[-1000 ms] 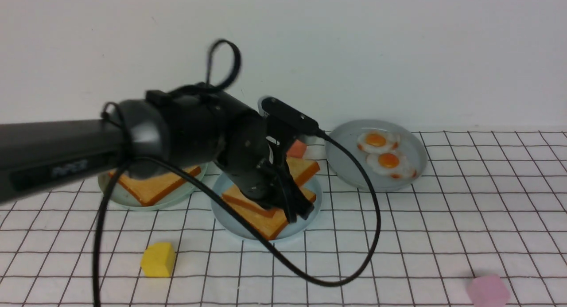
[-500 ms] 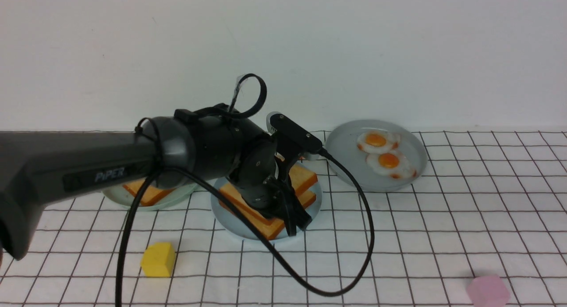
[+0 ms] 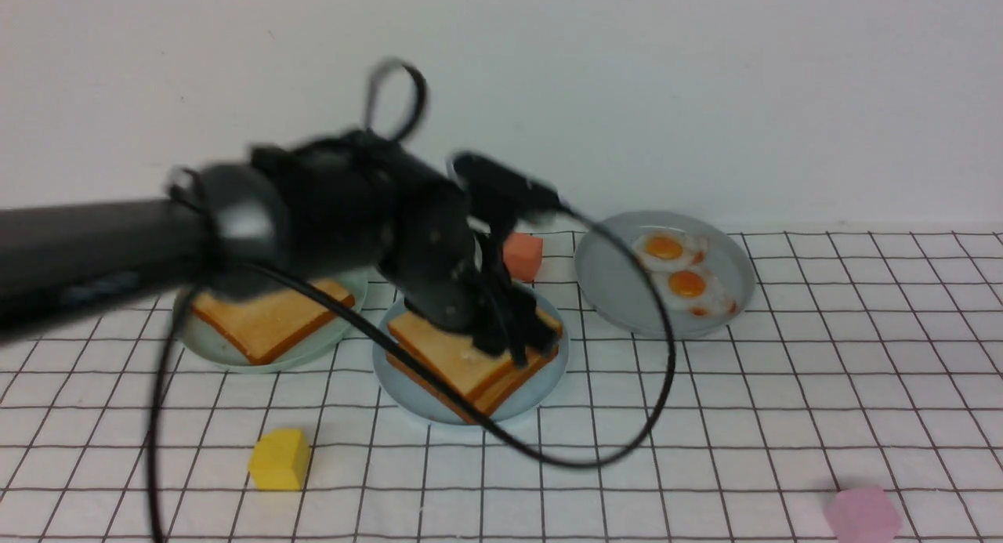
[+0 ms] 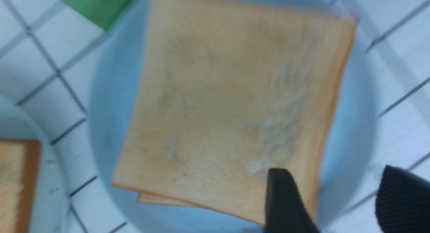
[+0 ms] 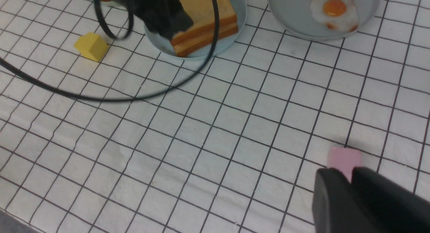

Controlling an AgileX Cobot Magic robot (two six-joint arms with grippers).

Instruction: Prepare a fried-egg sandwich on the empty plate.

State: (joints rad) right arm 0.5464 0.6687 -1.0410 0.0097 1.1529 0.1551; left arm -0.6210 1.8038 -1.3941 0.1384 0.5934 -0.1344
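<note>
1. The fried-egg sandwich (image 3: pixel 447 356) lies flat on the sky-blue plate (image 3: pixel 407 402), centre of the gridded cloth (image 3: pixel 705 418). We see two toast slices stacked, the top one skewed a little off the lower; the filling is hidden between them.
2. The left gripper (image 3: pixel 521 345) is over the sandwich's far right corner, blurred in the front view. In the left wrist view its fingers (image 4: pixel 285 199) stand well apart with nothing between them. One finger overlaps the toast edge; we cannot tell if it touches.
3. The right gripper (image 5: pixel 349 174) is high over the cloth at near right, beside the pink cube (image 5: pixel 344 159). Its jaws are drawn almost together and hold nothing.
4. The pale green plate (image 3: pixel 235 361), left of the sandwich, carries one toast slice (image 3: pixel 266 323).
5. The grey plate (image 3: pixel 611 284), far right, holds two fried eggs (image 3: pixel 678 265).
6. Yellow cube (image 3: pixel 278 458) at near left; orange cube (image 3: pixel 523 255) behind the blue plate.
</note>
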